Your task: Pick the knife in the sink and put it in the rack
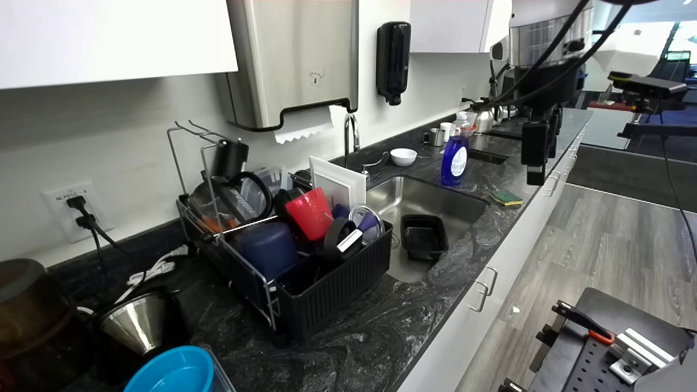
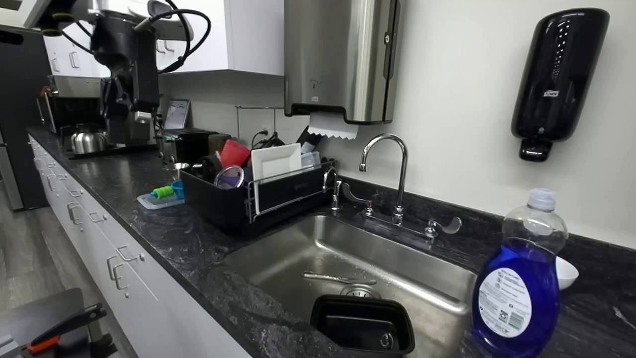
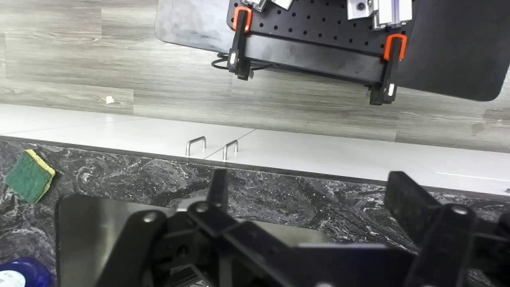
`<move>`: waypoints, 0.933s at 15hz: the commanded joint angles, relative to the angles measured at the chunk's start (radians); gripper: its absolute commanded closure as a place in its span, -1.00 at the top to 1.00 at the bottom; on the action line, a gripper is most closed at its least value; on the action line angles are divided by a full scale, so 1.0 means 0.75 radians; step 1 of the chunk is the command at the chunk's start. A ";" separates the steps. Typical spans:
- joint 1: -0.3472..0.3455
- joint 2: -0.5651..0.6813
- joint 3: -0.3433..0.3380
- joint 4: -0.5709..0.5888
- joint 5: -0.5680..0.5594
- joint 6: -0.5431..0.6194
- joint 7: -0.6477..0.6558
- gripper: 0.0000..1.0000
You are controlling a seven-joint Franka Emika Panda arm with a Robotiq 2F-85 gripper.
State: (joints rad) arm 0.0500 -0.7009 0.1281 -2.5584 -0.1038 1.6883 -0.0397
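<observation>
— Where does the knife [image 2: 339, 278] lie?
— On the bottom of the sink [image 2: 397, 271], just beside the drain [image 2: 361, 292], on the side toward the edge nearest the rack [image 2: 293, 194].
— What else is in there?
— A black container [image 2: 362, 323], upright, across the drain from the knife.
— And the tool [image 3: 308, 181]?
— Spread wide, up in the air, well apart from the knife. The wrist view shows the surface [image 3: 131, 175] and its front edge beyond it.
— The rack?
— On the surface, beside the sink's edge, and loaded: a white square plate [image 2: 276, 161] stands at the sink side, a red cup [image 1: 310, 213] tilts farther in.
— Across from it?
— A blue bottle [image 2: 516, 298] beside the sink's opposite edge, and a green sponge [image 3: 28, 179] near the front corner there.
</observation>
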 commanded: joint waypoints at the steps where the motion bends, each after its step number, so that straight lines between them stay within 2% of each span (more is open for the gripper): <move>1: 0.041 0.033 -0.060 -0.019 0.004 0.079 -0.056 1.00; 6: 0.024 0.086 -0.051 -0.008 -0.020 0.078 -0.040 1.00; 7: 0.027 0.003 -0.021 0.002 -0.012 -0.004 0.014 1.00; 14: 0.027 0.003 -0.022 0.002 -0.012 -0.003 0.014 1.00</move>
State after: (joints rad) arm 0.0501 -0.7008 0.1278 -2.5585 -0.1037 1.6891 -0.0401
